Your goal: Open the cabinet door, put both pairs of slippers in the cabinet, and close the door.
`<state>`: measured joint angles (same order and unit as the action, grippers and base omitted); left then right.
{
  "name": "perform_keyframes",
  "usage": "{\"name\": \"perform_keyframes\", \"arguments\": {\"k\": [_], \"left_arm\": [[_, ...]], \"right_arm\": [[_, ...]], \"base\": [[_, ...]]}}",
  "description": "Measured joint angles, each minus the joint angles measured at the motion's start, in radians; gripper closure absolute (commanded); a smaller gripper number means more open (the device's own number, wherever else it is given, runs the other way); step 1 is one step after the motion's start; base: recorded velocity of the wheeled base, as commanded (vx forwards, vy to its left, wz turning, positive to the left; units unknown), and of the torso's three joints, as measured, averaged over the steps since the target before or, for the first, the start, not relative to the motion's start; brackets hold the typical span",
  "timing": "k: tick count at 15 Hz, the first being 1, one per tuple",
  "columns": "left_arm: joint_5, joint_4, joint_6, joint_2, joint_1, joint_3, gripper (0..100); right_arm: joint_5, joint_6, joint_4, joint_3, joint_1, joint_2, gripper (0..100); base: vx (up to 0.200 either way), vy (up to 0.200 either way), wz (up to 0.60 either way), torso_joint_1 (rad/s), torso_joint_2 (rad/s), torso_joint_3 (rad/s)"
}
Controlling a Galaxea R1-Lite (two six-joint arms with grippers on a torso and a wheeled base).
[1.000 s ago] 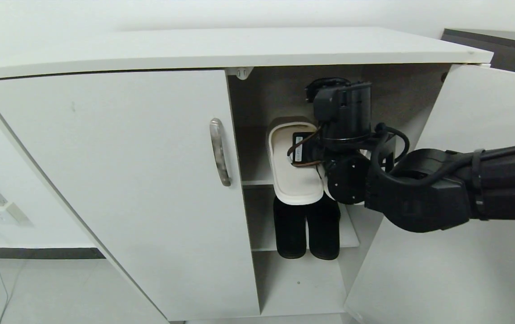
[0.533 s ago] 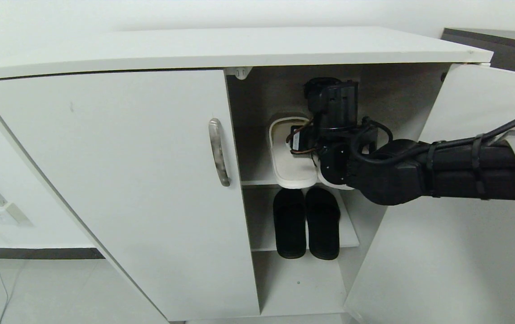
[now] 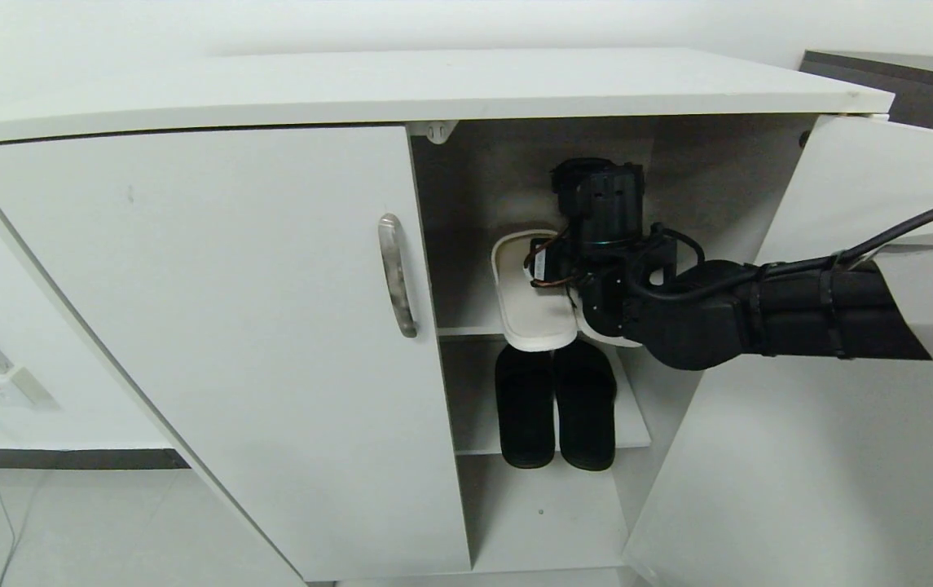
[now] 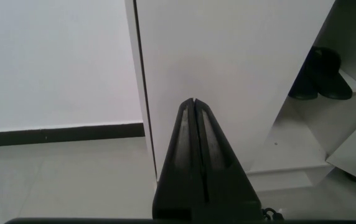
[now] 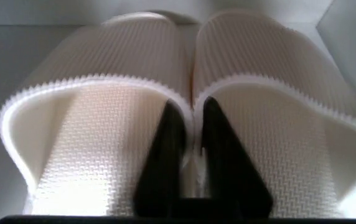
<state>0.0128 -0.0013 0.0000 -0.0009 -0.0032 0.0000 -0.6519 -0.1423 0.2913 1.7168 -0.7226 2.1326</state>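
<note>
While the right gripper point(image 5: 190, 115) is clamping the white slippers point(image 3: 533, 314) by their two adjoining straps, jaws narrow with both strap edges pinched between them, I am working inside the open half of the cabinet point(image 3: 433, 81). The pair is sitting at the upper shelf point(image 3: 466, 330), toes inward, heels overhanging its front edge. I cannot tell whether the soles are resting fully. The black slippers point(image 3: 556, 408) are lying side by side on the shelf below.

Judgement: placement step, nearly done. I am planning to push the pair deeper until the heels are clearing the shelf lip. Then lower until the soles are bearing flat, release, and back out straight, keeping the wrist off the right door point(image 3: 800, 456).

Risk: straps snagging on the jaws and dragging a slipper out.

The left gripper point(image 4: 193, 102) is hanging fully closed on nothing, low beside the shut left door point(image 3: 213, 326).
</note>
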Motion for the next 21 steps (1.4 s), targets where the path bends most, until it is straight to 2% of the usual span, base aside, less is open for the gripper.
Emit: {"name": "perform_keyframes", "arguments": {"k": [4,9,13,21], "left_arm": [[0.000,0.000,0.000,0.000,0.000,0.000,100],[0.001,0.000,0.000,0.000,0.000,0.000,100],[0.001,0.000,0.000,0.000,0.000,0.000,100],[0.001,0.000,0.002,0.000,0.000,0.000,100]], "right_arm": [[-0.001,0.000,0.003,-0.023,-0.002,0.001,0],[-0.008,-0.005,0.026,-0.147,-0.045,-0.074,0],[-0.017,-0.006,0.096,-0.336,-0.113,-0.185,0],[-0.021,-0.002,0.372,-0.757,-0.200,-0.388,0]], "base": [[0.000,0.000,0.00,0.000,0.00,0.000],[0.000,0.000,0.00,0.000,0.00,0.000],[0.000,0.000,0.00,0.000,0.00,0.000],[0.000,0.000,0.00,0.000,0.00,0.000]]}}
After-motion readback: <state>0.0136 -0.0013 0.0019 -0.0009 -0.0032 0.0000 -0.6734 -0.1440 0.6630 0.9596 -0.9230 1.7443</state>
